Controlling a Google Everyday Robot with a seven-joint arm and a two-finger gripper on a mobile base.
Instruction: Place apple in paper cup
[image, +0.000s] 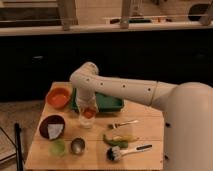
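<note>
My gripper (88, 111) hangs from the white arm and points straight down over the middle left of the wooden table (145, 125). It is shut just above the apple (88, 113), a small orange-red fruit. The apple is right at the mouth of the paper cup (86, 121), a small white cup standing upright directly below. The gripper's body hides the cup's far rim.
An orange bowl (58, 97) and a green tray (102, 102) lie behind the cup. A dark red bowl (52, 126), a pale green cup (57, 146) and a metal cup (77, 145) stand at front left. A fork (123, 123), a yellow-green fruit (120, 139) and a brush (125, 151) lie at front right.
</note>
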